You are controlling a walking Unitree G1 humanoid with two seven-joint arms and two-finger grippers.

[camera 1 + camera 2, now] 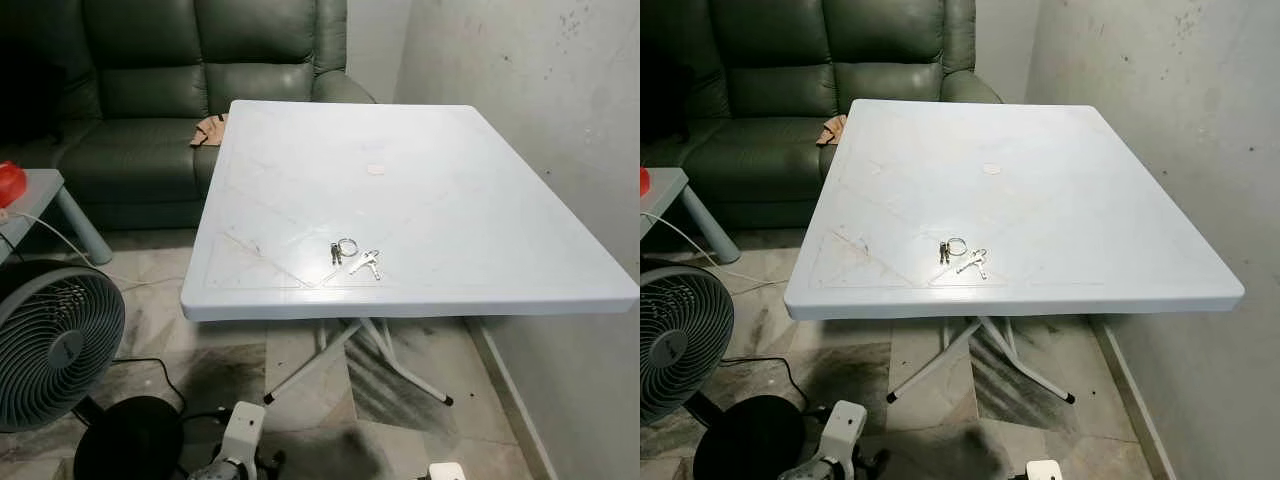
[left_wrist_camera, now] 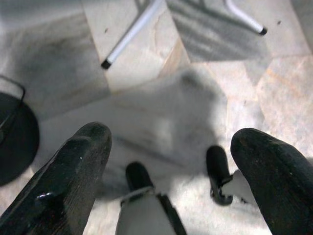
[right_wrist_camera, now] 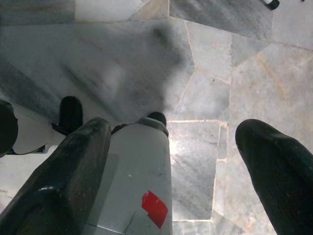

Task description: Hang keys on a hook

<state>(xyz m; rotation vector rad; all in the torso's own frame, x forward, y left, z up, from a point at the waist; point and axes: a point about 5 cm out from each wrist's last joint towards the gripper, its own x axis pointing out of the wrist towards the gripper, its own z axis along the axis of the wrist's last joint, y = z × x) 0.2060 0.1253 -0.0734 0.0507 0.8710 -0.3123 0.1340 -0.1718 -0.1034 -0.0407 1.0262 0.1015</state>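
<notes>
1. Keys (image 1: 354,257): bunch on ring, lying flat on white table (image 1: 480,190), near its front edge, approx. centre of that edge. No container in view; keys rest direct on tabletop.
2. Orientation: ring at the far side; one silver key splays toward the robot's right and near edge, long axis diagonal; darker keys lie close at ring's left side.
3. Left gripper (image 2: 171,161): hangs low over marble floor (image 2: 293,93), fingers spread wide, holding nothing.
4. Right gripper (image 3: 171,166): same, fingers wide apart, nothing between them.
5. View diffs: head views show tabletop, green sofa (image 1: 170,90), fan (image 1: 50,340) at left, wall (image 1: 560,90) at right. Wrist views show floor, table leg (image 2: 129,34) feet, robot's own lower body.
</notes>
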